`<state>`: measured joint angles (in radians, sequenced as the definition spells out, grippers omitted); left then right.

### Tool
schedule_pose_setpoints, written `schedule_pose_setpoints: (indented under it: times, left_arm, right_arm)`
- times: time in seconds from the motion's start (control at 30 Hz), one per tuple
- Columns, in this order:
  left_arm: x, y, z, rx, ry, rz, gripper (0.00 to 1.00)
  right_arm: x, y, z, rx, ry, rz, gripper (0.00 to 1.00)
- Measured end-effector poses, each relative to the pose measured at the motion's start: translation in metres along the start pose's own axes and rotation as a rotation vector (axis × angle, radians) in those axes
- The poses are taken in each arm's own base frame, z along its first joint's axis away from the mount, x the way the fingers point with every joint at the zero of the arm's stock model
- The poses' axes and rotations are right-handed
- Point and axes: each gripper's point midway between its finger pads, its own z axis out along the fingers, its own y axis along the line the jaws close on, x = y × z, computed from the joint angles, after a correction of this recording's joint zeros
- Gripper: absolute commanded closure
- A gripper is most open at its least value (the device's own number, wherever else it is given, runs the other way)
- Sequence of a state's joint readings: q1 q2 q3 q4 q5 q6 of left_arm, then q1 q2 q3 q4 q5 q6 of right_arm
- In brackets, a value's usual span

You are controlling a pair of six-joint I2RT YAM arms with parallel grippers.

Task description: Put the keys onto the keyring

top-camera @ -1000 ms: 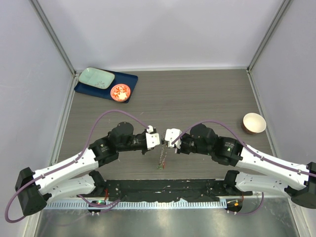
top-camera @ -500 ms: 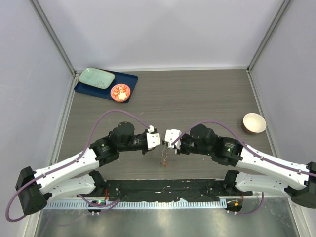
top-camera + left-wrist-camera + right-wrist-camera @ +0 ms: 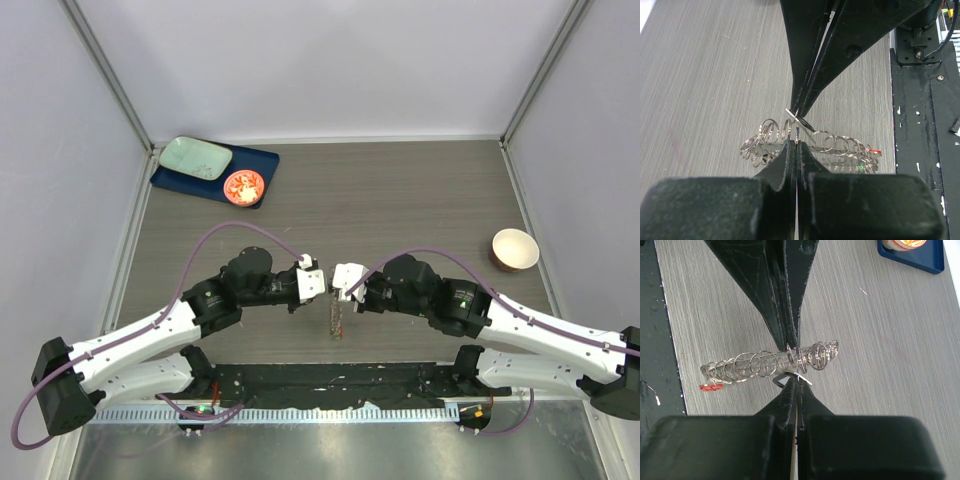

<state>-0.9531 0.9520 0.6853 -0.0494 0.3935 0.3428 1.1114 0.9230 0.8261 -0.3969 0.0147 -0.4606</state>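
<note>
Over the table [image 3: 400, 200], we see left gripper [image 3: 796, 145] and right gripper [image 3: 797, 385] clamped tip to tip on the keyring [image 3: 771, 361]; which loop each pinches is unclear. Its red tag [image 3: 710, 387] sits at one end; the dish [image 3: 243, 186] holds indistinct bits.

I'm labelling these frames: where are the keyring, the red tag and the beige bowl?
keyring [image 3: 765, 363], right wrist view, on its row of silver loops.
red tag [image 3: 710, 387], right wrist view, on its flat red face.
beige bowl [image 3: 514, 248], top view, on its bare inside.
</note>
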Motion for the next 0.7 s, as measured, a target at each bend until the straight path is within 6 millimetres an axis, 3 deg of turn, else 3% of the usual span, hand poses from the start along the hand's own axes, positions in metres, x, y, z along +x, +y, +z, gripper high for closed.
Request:
schedule_pose_setpoints:
  times: [0.7]
  left_arm:
    - [0.0053, -0.0006, 0.0052, 0.000, -0.001, -0.019, 1.00]
  right_arm:
    - [0.0016, 0.0034, -0.0003, -0.012, 0.008, -0.012, 0.99]
